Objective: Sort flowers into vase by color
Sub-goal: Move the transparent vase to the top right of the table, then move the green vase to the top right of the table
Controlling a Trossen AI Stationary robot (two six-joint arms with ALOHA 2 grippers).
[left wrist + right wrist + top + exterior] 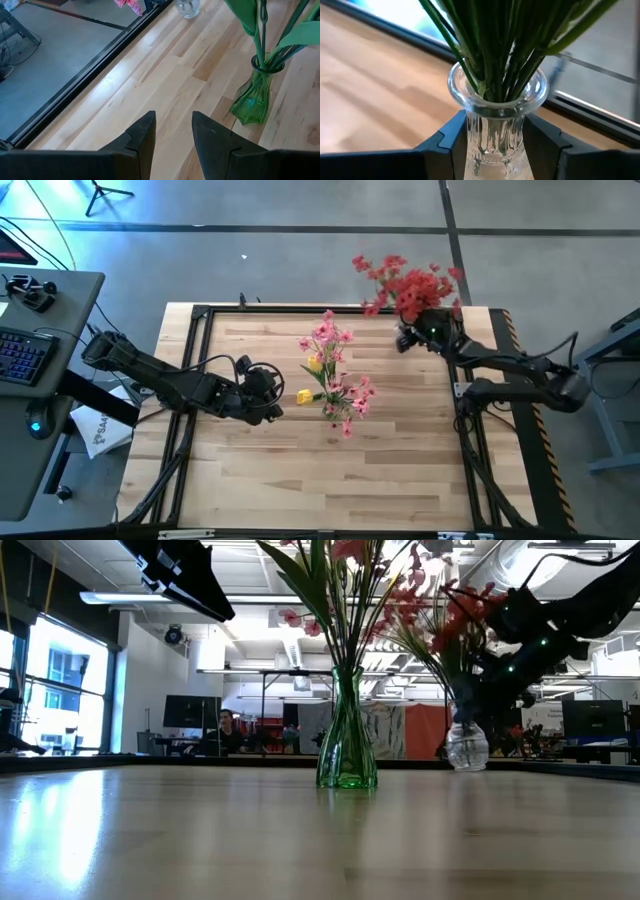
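A green glass vase (346,755) stands on its base mid-table and holds pink flowers (335,370) and a few yellow blooms (304,395). A clear ribbed vase (467,748) stands near the table's far right corner with red flowers (415,285) in it. My right gripper (495,137) is at this vase's neck, below the rim. My left gripper (173,125) is open and empty. It hovers above bare wood left of the green vase (252,97). My right gripper has the clear vase's neck (492,132), just under the flared rim, between its two fingers (452,137), one on each side of the glass. The fingers come in at a downward slant, from the table's right side. The vase stands upright with its base on the table.
A black frame rail (195,360) runs along the table's edges. A desk with a keyboard (25,355) stands left of the table. Bare wood lies across the near half of the table (330,480).
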